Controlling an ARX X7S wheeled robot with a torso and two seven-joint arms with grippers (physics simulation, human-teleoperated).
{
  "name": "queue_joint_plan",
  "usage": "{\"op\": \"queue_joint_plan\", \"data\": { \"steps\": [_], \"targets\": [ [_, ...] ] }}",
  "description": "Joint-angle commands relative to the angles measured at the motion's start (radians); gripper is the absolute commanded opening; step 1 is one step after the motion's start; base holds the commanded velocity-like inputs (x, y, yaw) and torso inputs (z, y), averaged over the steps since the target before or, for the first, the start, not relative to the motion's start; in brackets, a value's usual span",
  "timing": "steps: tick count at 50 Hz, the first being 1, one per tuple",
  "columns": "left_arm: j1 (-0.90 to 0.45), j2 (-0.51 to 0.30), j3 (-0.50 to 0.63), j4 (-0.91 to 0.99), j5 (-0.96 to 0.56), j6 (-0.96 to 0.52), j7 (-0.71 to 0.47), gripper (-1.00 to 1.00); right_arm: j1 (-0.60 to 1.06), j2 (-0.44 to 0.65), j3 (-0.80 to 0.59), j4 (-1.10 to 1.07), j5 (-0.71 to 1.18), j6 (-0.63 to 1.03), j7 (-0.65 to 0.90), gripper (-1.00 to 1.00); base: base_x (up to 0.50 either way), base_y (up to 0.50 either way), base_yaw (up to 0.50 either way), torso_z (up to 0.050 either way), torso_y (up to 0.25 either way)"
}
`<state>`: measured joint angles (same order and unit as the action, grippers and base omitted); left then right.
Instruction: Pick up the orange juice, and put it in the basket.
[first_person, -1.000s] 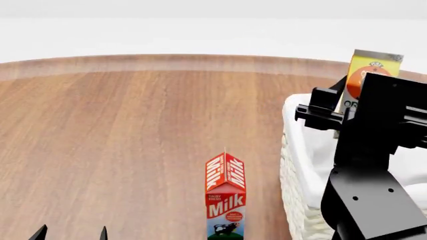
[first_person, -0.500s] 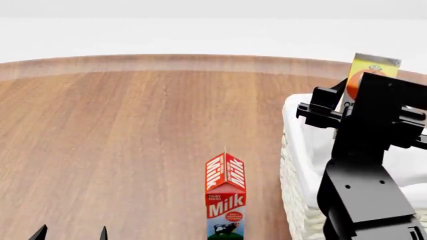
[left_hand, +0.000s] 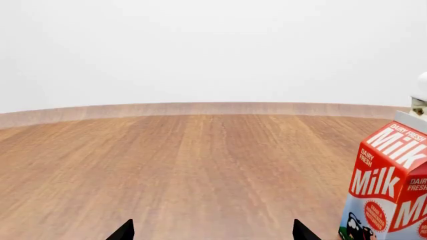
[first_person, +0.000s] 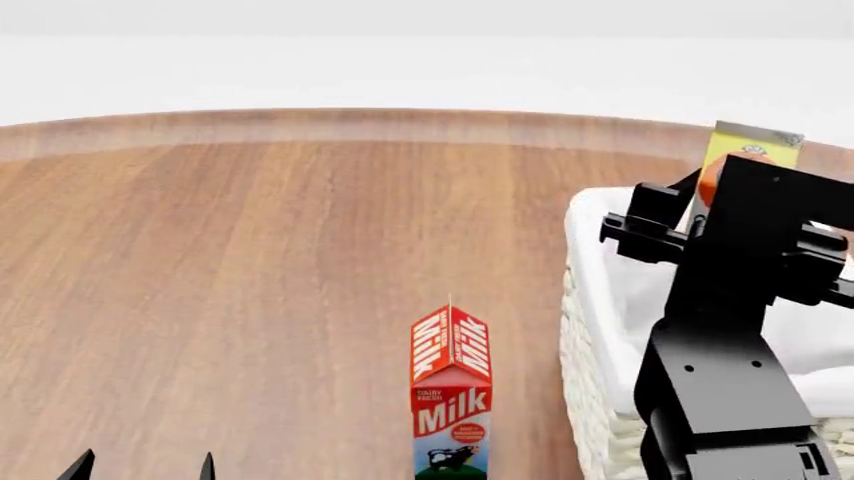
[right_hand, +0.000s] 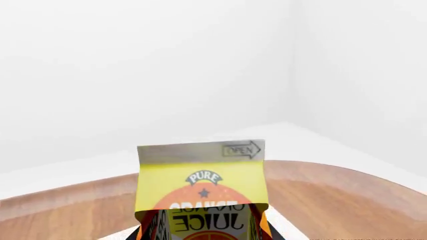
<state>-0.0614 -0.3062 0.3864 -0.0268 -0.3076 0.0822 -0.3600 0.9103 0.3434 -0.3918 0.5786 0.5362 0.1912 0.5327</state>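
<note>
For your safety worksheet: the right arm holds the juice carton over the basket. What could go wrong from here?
1. The juice carton hangs above the basket; only its top shows past the arm, so let go from up there, it may topple rather than stand.
2. The right claw is near the basket's rim, so lowering could catch the cloth lining.
3. The milk carton stands close beside the basket and might be knocked on withdrawal.
</note>
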Motion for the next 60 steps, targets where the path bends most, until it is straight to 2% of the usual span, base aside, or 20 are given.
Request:
{"op": "queue_joint_plan", "data": {
  "steps": [1, 60],
  "targets": [
    [-0.001, -0.002, 0.003, 0.0, -0.002, 0.001, -0.002, 1.0, 0.023, -0.011, -0.003, 0.049, -0.063, -0.025, -0.017, -1.0, 0.0, 0.0, 0.0, 0.0, 0.0],
    [-0.005, -0.01, 0.015, -0.002, -0.01, 0.006, -0.012, 1.0, 0.096, -0.089, -0.014, 0.384, -0.114, -0.226, -0.093, -1.0, 0.0, 0.0, 0.0, 0.0, 0.001]
  ]
}}
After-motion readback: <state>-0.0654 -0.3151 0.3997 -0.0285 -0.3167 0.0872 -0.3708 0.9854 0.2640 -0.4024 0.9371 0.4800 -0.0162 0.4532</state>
